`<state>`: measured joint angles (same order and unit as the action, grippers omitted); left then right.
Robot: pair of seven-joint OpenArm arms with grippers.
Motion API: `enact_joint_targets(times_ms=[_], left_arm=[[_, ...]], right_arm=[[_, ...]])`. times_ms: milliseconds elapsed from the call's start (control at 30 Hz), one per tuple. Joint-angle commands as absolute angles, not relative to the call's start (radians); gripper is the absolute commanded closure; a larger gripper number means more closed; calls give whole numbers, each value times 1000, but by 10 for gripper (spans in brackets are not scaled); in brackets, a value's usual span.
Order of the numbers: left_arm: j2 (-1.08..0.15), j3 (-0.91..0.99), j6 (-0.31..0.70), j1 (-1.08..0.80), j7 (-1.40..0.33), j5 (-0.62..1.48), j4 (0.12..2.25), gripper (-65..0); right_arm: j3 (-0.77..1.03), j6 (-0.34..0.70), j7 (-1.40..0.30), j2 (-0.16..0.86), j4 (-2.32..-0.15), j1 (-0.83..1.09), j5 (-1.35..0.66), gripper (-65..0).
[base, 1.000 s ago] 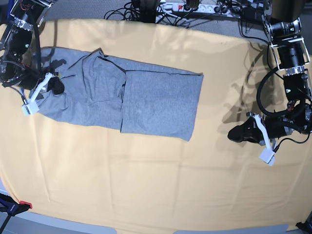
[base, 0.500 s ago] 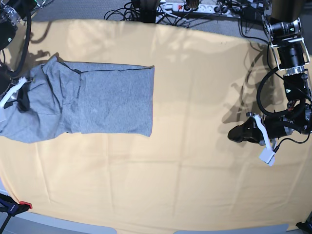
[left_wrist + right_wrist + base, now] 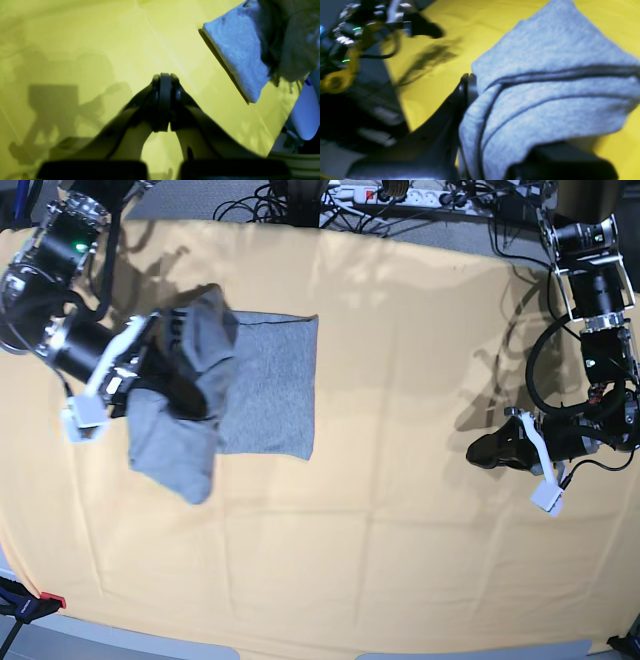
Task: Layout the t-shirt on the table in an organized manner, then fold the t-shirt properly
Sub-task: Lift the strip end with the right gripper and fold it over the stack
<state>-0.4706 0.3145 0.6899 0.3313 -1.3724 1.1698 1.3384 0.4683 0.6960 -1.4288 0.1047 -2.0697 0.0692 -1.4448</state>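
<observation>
**Right gripper lifts bunched t-shirt end over the flat half; left gripper idle, pressed together**

Right gripper (image 3: pixel 470 82): jaws pinched on a thick bunch of the t-shirt (image 3: pixel 215 385). In the right wrist view the grey cloth drapes over the gripper, with dark seam lines running across the folds; only one dark finger (image 3: pixel 463 85) shows clearly, the other is buried under the fabric. In the base view this gripper (image 3: pixel 150 365) sits at the shirt's left end, holding a raised, crumpled wad that hangs down over the front edge of the flat part.

Left gripper (image 3: pixel 165 100): fingers pressed together, holding nothing, hovering over bare table (image 3: pixel 400 510) cloth. In the base view it (image 3: pixel 500 448) sits well apart from the shirt, near the table's right side.

T-shirt location: upper-left area of the pale yellow-orange table; right half lies flat as a neat rectangle, left half is lifted and bunched.

Versus earlier frames: the shirt was stretched long across the table, then dragged left; now the right arm has swung back inward and carries the left end up and over toward the flat part. Flat rectangle's right edge is unchanged from half a second ago. Left arm has not moved.

Writing: none readable; the lettered side is not visible.
</observation>
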Motion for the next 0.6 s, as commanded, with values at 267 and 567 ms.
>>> enact_joint_targets(times_ms=[267,567], left_arm=[[-487,320,696,349,-1354,1193,1353,0],[-487,320,696,349,-1354,1193,1353,0]], right_arm=[[202,698,-1321,62,-2051,14,-1111,0],[-52,698,-1176,64,-2024,-61,-944,-455]])
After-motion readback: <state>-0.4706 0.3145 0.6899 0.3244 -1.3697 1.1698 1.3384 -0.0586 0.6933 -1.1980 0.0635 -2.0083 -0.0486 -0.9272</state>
